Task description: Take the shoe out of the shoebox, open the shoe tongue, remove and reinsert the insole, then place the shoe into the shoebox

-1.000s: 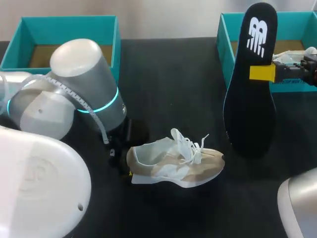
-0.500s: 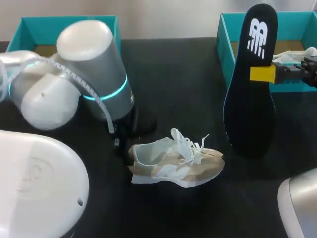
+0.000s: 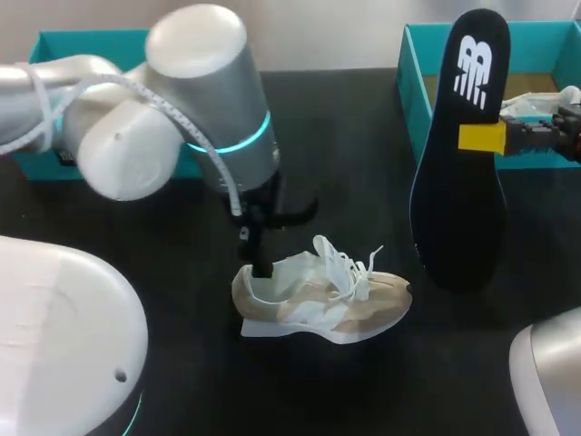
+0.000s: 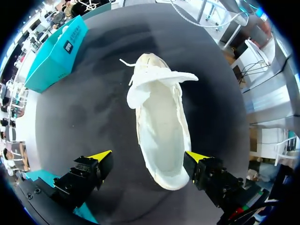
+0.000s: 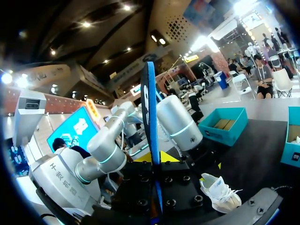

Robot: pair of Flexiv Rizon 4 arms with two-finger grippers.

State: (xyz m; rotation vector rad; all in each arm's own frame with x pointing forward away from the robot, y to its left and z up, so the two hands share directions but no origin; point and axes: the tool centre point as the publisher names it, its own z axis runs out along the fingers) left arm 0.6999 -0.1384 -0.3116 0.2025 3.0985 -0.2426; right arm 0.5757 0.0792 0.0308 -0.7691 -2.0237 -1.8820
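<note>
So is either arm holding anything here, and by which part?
The right gripper holds the black insole upright, pinched at its edge about midway along. The left gripper is open, its fingers straddling the heel of the shoe, gripping nothing.

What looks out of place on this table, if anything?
The black insole is out of the shoe: the right hand holds it upright. The shoe sits on the table with loose laces and its tongue folded open, the open left hand at its heel.
</note>
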